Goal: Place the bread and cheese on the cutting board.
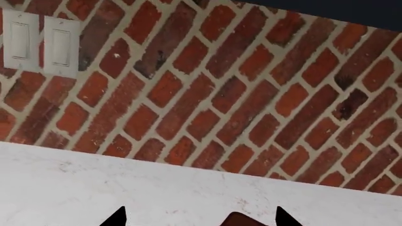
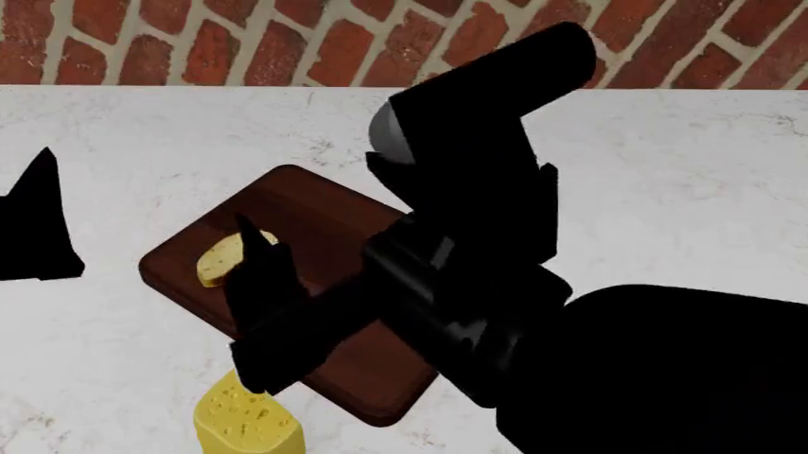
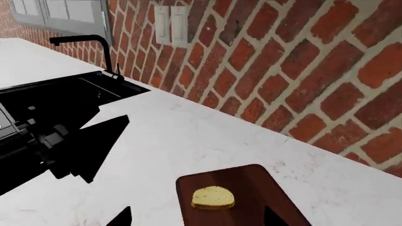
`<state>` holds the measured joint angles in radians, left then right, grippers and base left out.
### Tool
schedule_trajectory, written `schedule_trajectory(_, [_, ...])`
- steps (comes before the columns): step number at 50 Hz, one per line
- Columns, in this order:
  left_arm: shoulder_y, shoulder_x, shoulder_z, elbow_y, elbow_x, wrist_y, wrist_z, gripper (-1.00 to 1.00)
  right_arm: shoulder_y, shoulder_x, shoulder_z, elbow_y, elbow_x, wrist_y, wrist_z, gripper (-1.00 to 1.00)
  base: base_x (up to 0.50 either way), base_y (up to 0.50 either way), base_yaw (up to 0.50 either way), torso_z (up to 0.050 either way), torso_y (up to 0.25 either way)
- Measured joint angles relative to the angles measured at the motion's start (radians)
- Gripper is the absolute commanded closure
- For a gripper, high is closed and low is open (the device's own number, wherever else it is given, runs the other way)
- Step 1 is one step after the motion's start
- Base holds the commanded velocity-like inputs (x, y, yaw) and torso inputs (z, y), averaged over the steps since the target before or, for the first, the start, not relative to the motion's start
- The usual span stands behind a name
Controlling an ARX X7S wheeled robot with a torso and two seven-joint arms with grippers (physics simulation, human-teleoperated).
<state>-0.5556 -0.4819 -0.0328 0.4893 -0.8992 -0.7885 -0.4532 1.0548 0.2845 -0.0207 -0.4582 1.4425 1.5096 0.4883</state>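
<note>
The bread (image 2: pixel 225 257) lies flat on the left part of the dark cutting board (image 2: pixel 328 208). In the right wrist view the bread (image 3: pixel 213 197) sits on the cutting board (image 3: pixel 251 188) just beyond my right gripper (image 3: pixel 196 216), which is open and empty. My right gripper (image 2: pixel 250 303) hovers over the board's near-left edge. The yellow cheese (image 2: pixel 246 421) rests on the counter in front of the board, off it. My left gripper (image 2: pixel 38 222) hangs at the far left, open and empty. In the left wrist view a board corner (image 1: pixel 242 221) shows between the tips of the left gripper (image 1: pixel 201 217).
A brick wall (image 2: pixel 253 38) runs along the back of the white marble counter (image 2: pixel 682 189). Two light switches (image 1: pixel 41 44) are set in it. A black sink (image 3: pixel 44 101) with a faucet (image 3: pixel 88 42) lies to the left.
</note>
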Motion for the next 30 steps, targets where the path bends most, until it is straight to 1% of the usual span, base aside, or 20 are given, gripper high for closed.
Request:
schedule_trajectory(8, [0.085, -0.012, -0.061, 0.072, -0.025, 0.04, 0.001, -1.0, 0.12, 0.038, -0.11, 0.134, 0.227, 0.009, 0.099, -1.0, 0.0, 0.0, 0.0, 0.0, 0.0])
schedule_trajectory(19, [0.157, -0.028, -0.119, 0.136, -0.052, 0.07, -0.004, -1.0, 0.228, 0.089, -0.273, 0.24, 0.486, -0.028, 0.227, -1.0, 0.0, 0.0, 0.0, 0.0, 0.0])
schedule_trajectory(30, [0.189, -0.038, -0.152, 0.158, -0.065, 0.086, -0.007, -1.0, 0.291, 0.127, -0.404, 0.29, 0.651, -0.077, 0.325, -1.0, 0.0, 0.0, 0.0, 0.0, 0.0])
